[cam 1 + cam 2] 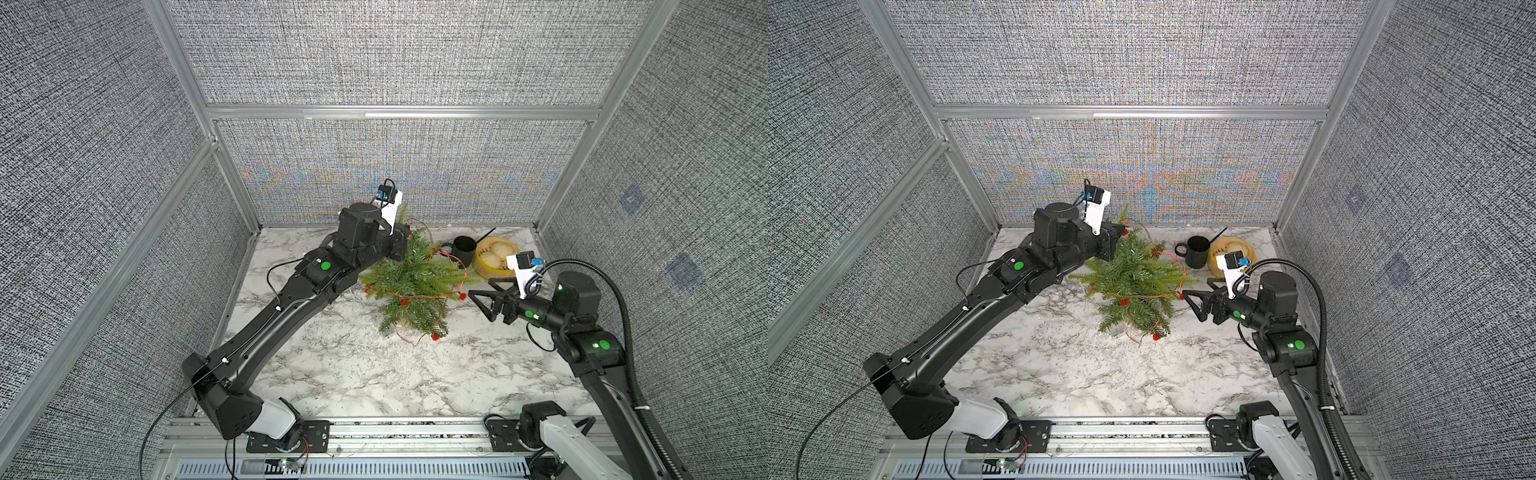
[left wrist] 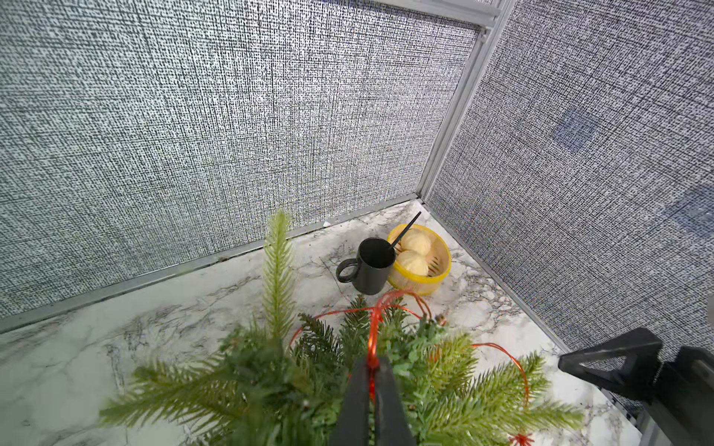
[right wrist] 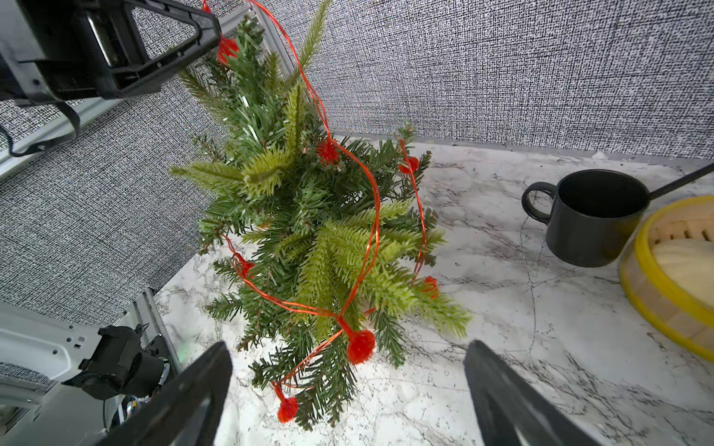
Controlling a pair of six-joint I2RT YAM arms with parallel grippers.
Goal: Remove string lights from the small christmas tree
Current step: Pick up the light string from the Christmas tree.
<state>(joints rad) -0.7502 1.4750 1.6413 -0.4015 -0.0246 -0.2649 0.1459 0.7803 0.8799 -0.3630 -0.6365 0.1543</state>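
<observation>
The small christmas tree [image 1: 415, 282] [image 1: 1133, 282] stands on the marble table, green and bushy. The string lights [image 1: 463, 274] [image 1: 1183, 270], a thin red-orange wire with red bulbs, loop around its branches. My left gripper [image 1: 409, 233] [image 2: 373, 363] is at the treetop, shut on the wire of the string lights [image 2: 373, 336]. My right gripper [image 1: 482, 289] [image 3: 347, 347] is open at the tree's right side, well above the table. In the right wrist view a red bulb [image 3: 361, 345] hangs ahead of the gap between its fingers, touching neither.
A black mug [image 1: 463, 249] with a thin black stick in it stands behind the tree to the right. Next to it is a yellow basket [image 1: 484, 272] holding pale buns. Fabric walls close the back and both sides.
</observation>
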